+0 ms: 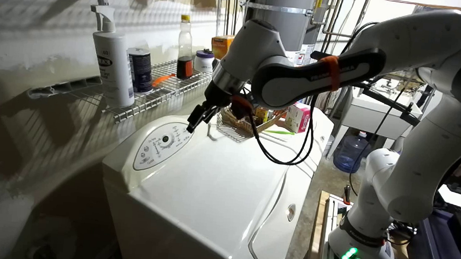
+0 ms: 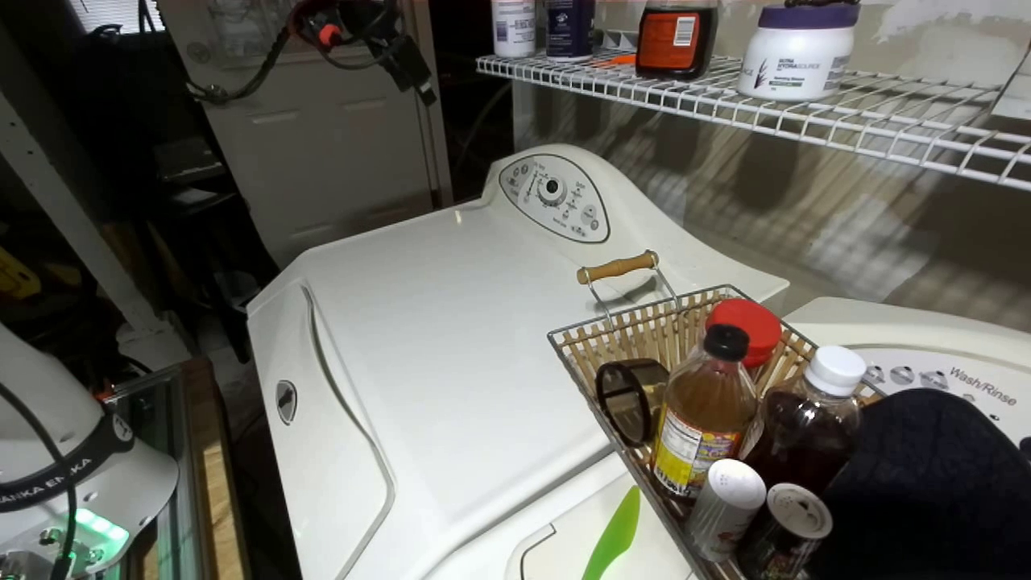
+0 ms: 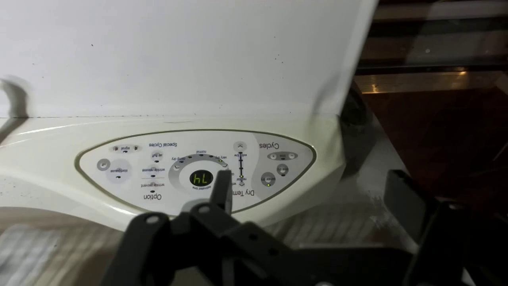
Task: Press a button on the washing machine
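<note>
While black jointed gripper (image 3: 310,174) hangs jaws apart, boxy white clothes dryer (image 1: 210,181) sits below; I see its round black display (image 3: 201,178) lit only in wrist view.

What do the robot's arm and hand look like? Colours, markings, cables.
White, rounded, jointed arm with black forearm trim, its FRANKA EMIKA lettering partly covered by a bright orange strap. Silver metal collar near the wrist, thin black cables hanging in loops, green lights on the white base. Black, angular, two-fingered hand with small, round, pale pins.
</note>
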`<state>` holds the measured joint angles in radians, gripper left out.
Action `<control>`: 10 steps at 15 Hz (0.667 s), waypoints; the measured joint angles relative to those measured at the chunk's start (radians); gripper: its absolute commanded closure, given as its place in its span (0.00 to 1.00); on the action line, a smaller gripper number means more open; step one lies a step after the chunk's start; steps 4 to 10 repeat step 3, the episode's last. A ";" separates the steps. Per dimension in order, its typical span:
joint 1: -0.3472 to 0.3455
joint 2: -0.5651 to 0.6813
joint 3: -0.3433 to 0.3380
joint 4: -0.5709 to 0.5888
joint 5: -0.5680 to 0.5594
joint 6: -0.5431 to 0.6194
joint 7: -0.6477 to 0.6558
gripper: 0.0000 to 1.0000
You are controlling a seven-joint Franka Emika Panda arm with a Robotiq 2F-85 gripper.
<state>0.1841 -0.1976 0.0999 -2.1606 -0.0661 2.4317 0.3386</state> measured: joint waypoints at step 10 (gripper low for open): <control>0.000 -0.041 0.006 -0.037 0.007 0.005 -0.020 0.00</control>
